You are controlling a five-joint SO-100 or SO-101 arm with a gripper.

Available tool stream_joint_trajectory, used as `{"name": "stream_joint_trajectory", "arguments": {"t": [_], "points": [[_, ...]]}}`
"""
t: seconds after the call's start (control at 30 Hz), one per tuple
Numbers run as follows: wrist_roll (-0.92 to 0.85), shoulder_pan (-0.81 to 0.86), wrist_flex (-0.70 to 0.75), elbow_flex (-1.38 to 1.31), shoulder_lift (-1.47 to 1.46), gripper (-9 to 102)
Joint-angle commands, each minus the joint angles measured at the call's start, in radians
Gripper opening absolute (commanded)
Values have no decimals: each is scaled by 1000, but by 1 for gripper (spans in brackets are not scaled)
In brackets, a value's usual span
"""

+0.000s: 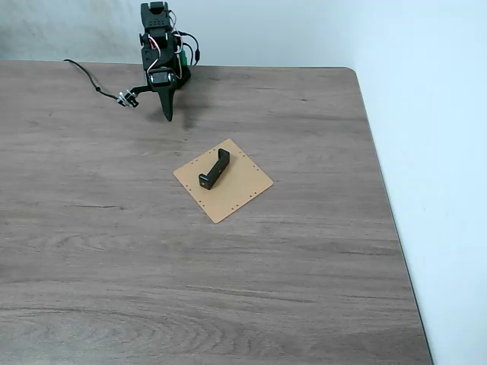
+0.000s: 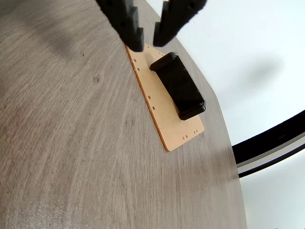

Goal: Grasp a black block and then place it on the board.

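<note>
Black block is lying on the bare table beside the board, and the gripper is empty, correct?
Not quite. In the fixed view the black block lies on the board, not on the bare table. The gripper is empty, as you said.

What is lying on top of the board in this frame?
The black block lies on the board, roughly along its middle, within its edges. The board surface beneath the block is covered. The gripper is above the table, holding nothing, with its fingers closed.
</note>
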Motion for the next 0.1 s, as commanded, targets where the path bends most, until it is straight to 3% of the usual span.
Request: {"name": "stream_joint_trajectory", "arguments": {"t": [0.0,0.07], "points": [[9,-14,15,18,21,0],[9,-14,15,18,21,0]]}}
